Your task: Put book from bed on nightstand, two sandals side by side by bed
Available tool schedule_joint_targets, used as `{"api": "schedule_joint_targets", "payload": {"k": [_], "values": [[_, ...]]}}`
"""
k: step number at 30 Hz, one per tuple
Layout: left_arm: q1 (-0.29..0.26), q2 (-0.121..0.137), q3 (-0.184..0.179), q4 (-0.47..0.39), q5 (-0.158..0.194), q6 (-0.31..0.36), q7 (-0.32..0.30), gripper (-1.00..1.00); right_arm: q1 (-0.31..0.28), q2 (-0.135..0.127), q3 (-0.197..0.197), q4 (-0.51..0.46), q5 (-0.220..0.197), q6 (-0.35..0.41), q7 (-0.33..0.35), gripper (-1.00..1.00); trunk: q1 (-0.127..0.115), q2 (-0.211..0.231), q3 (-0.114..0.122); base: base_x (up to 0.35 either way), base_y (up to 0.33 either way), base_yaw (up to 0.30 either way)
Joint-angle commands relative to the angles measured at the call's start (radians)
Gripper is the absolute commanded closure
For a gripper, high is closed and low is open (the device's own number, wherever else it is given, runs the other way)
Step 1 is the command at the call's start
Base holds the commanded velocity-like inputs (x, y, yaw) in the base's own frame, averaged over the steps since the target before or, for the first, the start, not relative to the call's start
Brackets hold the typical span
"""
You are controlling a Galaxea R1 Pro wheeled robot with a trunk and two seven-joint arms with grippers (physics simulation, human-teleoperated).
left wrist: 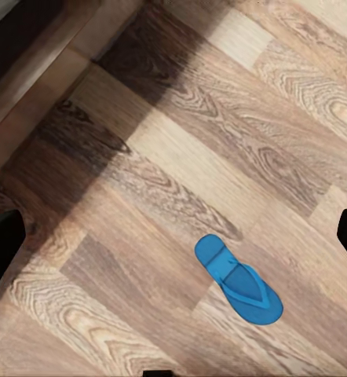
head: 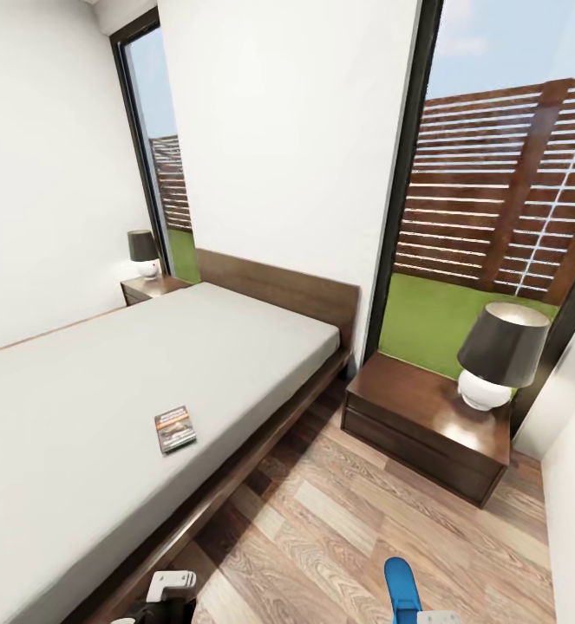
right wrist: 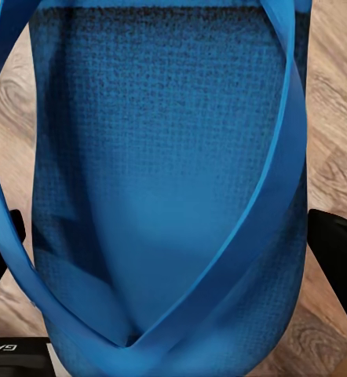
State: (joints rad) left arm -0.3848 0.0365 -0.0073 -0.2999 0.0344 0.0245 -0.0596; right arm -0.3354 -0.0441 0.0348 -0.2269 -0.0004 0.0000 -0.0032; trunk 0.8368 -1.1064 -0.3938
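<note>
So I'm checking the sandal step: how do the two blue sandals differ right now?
One sandal lies flat on the wood floor, on its own with nothing touching it. The other sandal is up against the right gripper, its sole and straps seen close in the right wrist view, between the dark fingers. So they are not yet side by side. Both are bright blue flat sandals.
</note>
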Motion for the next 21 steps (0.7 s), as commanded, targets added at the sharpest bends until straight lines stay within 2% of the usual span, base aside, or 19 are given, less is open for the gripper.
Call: {"api": "schedule_joint_targets", "payload": {"k": [1,13,21], "values": [[0.000,0.000,-0.001,-0.001,0.003,0.000,-0.003,-1.00,-0.001,0.000,0.004,0.000,0.000,0.000,0.000,1.00,0.000,-0.001,-0.001,0.182,-0.019,-0.054],[0.000,-0.001,-0.001,-0.001,0.002,-0.009,-0.003,-1.00,-0.001,0.000,0.004,0.000,0.000,0.000,-0.001,1.00,0.000,-0.001,-0.001,0.156,-0.077,-0.023],[0.000,-0.001,-0.001,-0.001,0.002,-0.010,-0.003,-1.00,-0.001,0.000,0.004,0.000,0.000,0.000,0.000,1.00,0.000,-0.001,-0.001,0.077,-0.086,-0.003]]}}
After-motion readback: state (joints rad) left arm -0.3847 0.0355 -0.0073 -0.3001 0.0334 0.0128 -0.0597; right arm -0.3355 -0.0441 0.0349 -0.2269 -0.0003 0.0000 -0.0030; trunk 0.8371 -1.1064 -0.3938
